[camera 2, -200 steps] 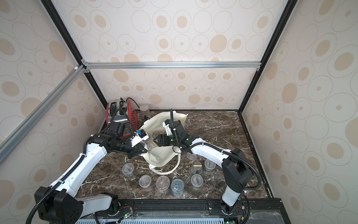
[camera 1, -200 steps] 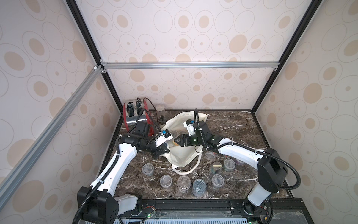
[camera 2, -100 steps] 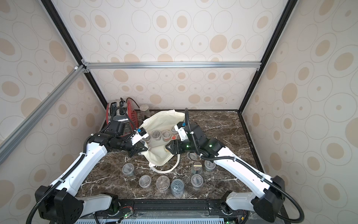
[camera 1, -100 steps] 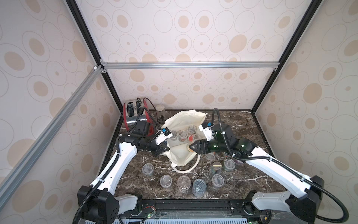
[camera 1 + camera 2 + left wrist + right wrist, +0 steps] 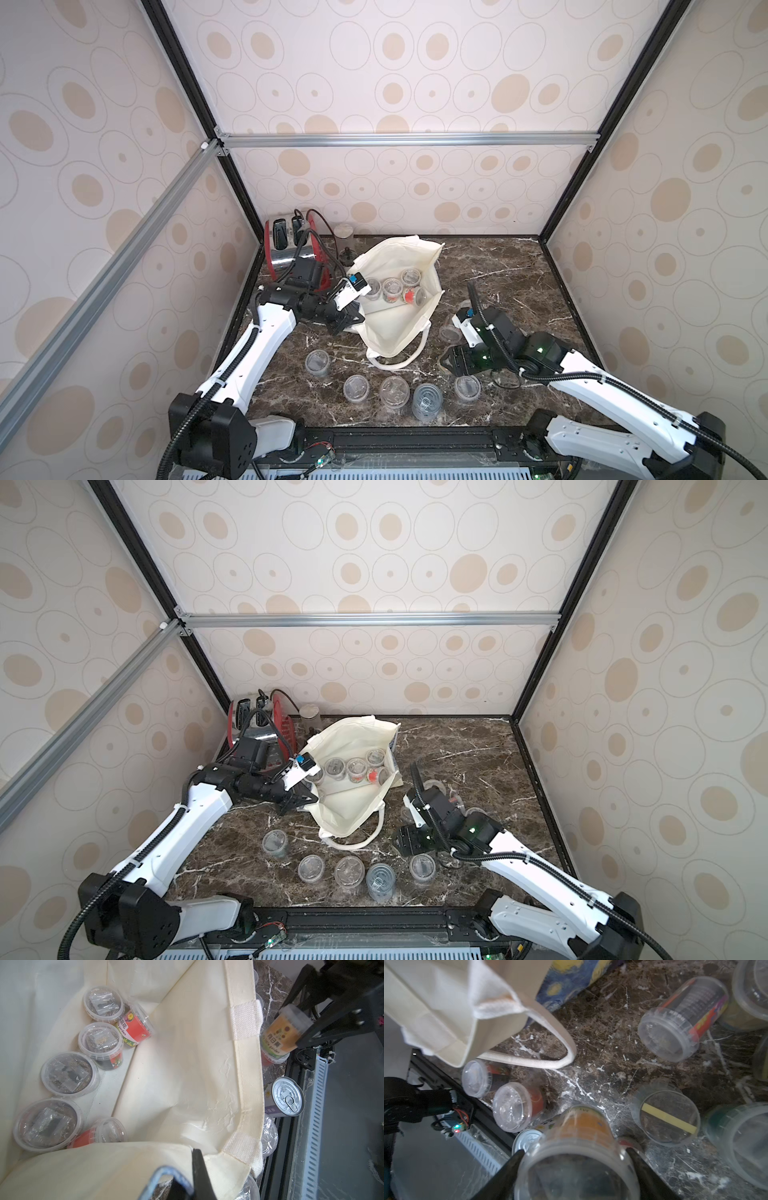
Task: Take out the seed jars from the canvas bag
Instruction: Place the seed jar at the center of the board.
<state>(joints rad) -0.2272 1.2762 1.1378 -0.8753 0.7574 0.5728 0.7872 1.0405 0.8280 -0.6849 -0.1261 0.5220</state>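
The cream canvas bag (image 5: 395, 332) (image 5: 349, 812) lies open on the marble table. Several seed jars (image 5: 392, 286) (image 5: 356, 767) (image 5: 66, 1074) sit inside it, clear with round lids, some red-labelled. My left gripper (image 5: 353, 320) (image 5: 195, 1159) is shut on the bag's near rim and holds the mouth up. My right gripper (image 5: 451, 361) (image 5: 575, 1152) is outside the bag, low over the table's front right. It is shut on a seed jar with an orange label (image 5: 581, 1126) (image 5: 280, 1036), one finger on each side of the lid end.
More clear jars (image 5: 355, 388) stand in a row along the front edge beside a ring-pull tin can (image 5: 424, 400). Others lie around the right arm (image 5: 675, 1028). A red toaster (image 5: 286, 245) and a taller glass jar (image 5: 344, 237) fill the back left corner. A loop handle (image 5: 550, 1061) trails on the table.
The right arm has drawn back out of the bag toward the front right with a jar in its jaws. The left gripper has kept its hold on the rim.
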